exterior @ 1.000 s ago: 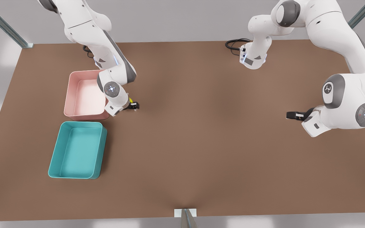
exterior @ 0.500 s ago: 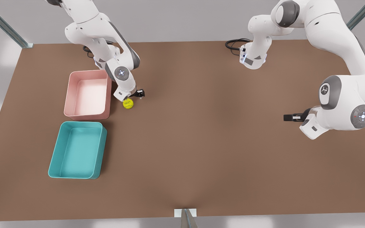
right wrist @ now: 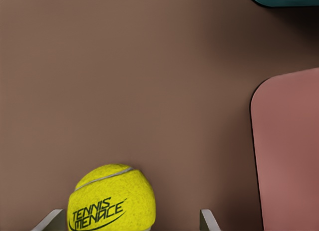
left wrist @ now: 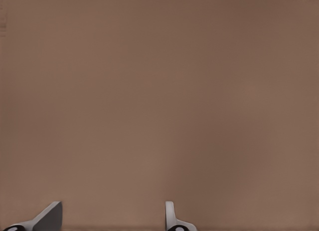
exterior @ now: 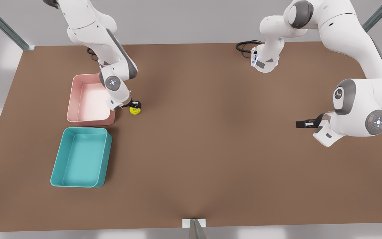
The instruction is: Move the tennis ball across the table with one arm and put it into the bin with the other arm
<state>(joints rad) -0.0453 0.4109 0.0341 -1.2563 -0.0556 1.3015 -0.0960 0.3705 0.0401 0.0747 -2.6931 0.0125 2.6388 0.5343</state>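
My right gripper (exterior: 136,105) hangs low over the tennis ball (exterior: 134,110), fingers spread wide with the ball between them, nearer 1 fingertip (right wrist: 50,220), not clamped. The ball rests on the table (exterior: 211,149) just beside the pink tub (exterior: 75,99); the teal bin (exterior: 56,166) is nearby. My left gripper (exterior: 299,124) waits well apart, fingers parted, holding nothing.

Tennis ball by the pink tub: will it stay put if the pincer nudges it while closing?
Probably not. The tennis ball is round and sits free on the flat table, so it would likely roll. It sits off-centre between the right pincer's open fingers; its fuzzy surface should grip well.
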